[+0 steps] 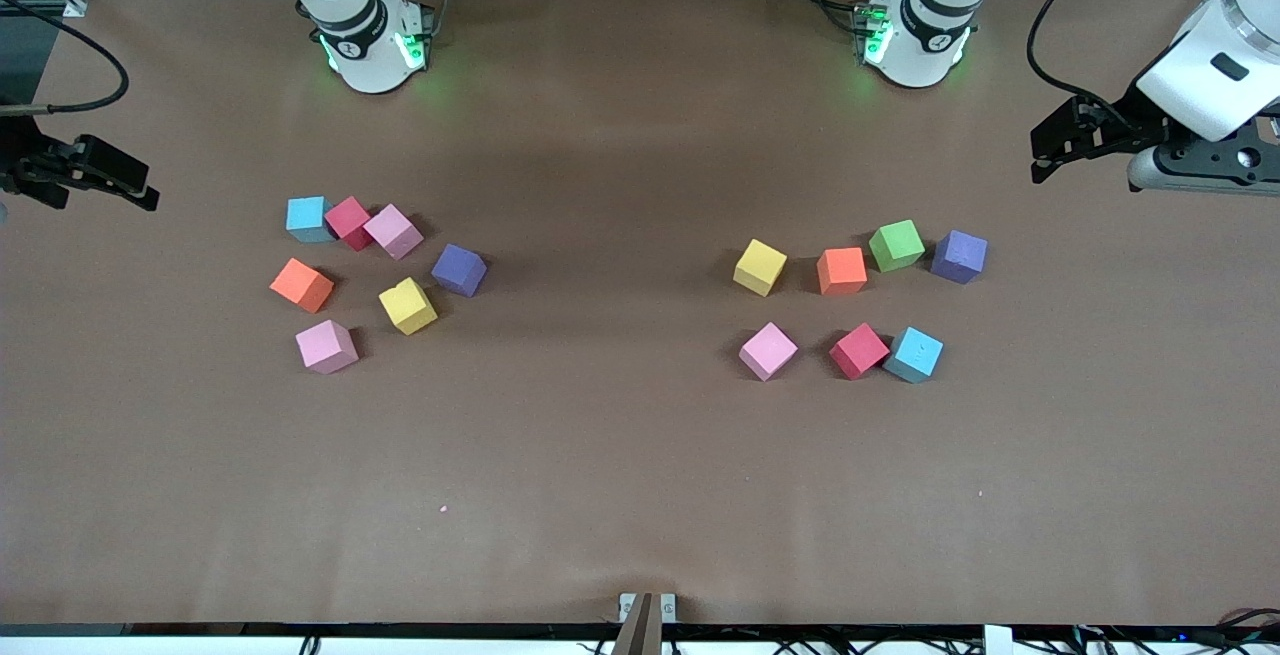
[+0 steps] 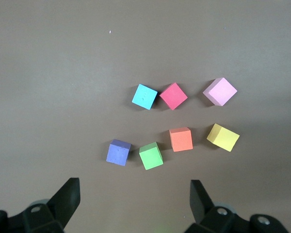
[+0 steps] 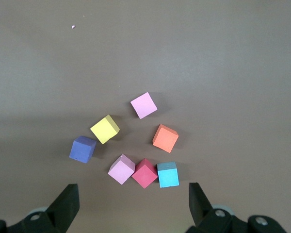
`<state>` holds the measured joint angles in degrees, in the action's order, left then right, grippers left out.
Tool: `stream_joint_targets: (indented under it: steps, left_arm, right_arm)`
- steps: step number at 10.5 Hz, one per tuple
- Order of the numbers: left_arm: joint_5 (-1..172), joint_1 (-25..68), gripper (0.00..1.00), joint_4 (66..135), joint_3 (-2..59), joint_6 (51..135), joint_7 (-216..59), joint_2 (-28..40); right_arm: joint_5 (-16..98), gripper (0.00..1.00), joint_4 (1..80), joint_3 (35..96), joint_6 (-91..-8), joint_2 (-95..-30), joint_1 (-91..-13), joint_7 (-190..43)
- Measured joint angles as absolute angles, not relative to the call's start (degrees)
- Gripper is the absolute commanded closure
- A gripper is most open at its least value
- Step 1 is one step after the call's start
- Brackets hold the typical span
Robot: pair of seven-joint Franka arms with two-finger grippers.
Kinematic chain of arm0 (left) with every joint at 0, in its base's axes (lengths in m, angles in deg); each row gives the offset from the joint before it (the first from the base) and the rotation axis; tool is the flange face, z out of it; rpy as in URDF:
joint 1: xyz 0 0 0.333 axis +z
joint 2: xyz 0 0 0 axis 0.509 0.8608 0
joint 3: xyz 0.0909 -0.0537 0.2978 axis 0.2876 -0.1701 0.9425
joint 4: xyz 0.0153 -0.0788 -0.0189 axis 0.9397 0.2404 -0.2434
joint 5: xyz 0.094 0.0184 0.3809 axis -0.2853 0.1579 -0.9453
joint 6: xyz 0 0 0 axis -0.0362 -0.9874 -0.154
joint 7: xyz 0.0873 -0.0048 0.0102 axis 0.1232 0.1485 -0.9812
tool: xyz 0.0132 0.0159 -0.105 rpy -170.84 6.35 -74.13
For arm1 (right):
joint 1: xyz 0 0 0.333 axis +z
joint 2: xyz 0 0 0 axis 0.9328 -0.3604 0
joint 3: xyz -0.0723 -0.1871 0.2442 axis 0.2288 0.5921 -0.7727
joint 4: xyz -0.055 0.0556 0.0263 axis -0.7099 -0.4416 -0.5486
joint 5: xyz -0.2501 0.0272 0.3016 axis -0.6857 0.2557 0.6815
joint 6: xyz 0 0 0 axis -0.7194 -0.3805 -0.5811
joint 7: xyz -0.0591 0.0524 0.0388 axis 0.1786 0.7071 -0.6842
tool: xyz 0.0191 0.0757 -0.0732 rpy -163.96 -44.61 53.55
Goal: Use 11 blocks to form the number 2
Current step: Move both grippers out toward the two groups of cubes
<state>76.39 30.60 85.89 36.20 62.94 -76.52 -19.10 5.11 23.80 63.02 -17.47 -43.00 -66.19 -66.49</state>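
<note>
Across the brown desk (image 1: 640,455), two loose clusters of blocks (image 1: 842,270) are lying unsorted, one toward each arm's end, no number 2 begun; the left gripper (image 2: 135,194) and right gripper (image 3: 133,195) are hovering at the desk's ends, fingers spread, holding nothing, apparently surveying.

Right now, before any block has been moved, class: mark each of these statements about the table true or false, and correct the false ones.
1. The blocks lie in two separate groups. True.
2. The green block lies in the group toward the right arm's end. False: it is toward the left arm's end.
3. The left pincer is open and empty. True.
4. The right pincer holds a yellow block. False: it is open and empty.
5. The number 2 is already formed. False: the blocks lie scattered.
</note>
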Motion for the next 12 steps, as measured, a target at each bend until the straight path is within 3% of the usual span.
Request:
stream_joint_targets:
  steps: [8,12]
  left_arm:
    - [76.4,31.7,0.0,86.3,36.4,62.5,-76.3,-18.7]
    - [76.7,32.7,0.0,89.6,36.0,62.7,-76.3,-15.2]
  right_arm:
    - [5.1,0.0,23.9,63.1,-17.1,-43.1,-66.2,-66.5]
    - [5.1,0.0,24.1,63.1,-17.0,-43.5,-66.2,-66.5]
